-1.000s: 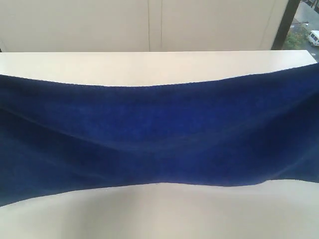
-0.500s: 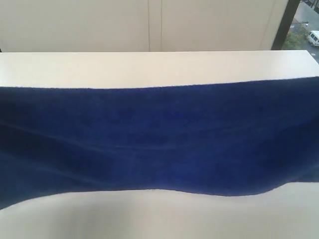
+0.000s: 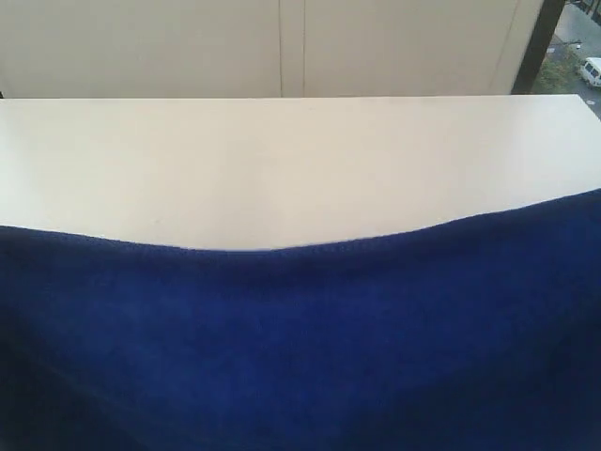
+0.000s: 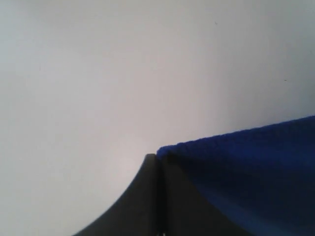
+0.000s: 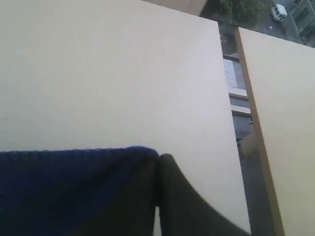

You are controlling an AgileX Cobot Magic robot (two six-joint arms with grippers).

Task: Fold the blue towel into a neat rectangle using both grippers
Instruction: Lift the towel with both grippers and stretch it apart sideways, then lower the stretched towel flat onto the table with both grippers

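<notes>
Cloth: the blue towel (image 3: 300,348) is stretched from side to side across the lower part of the exterior view. Its upper edge dips in the middle and rises toward both sides, higher on the right.
Left arm: the left pincer (image 4: 156,158) has its jaws pressed together on one corner of the towel (the fuzzy hem bunches right at the tips). The rest of the cloth runs away from that corner.
Right arm: the right pincer (image 5: 158,157) is likewise clamped tight on another corner, with the hem running off in a fairly straight line.
Surface: the pale table (image 3: 282,160) lies bare beyond the towel's upper edge. I cannot tell whether the cloth touches it.
Background: a cream panelled wall (image 3: 282,47) stands behind the table, and a white car (image 3: 592,70) shows outside at the exterior view's upper right.
</notes>
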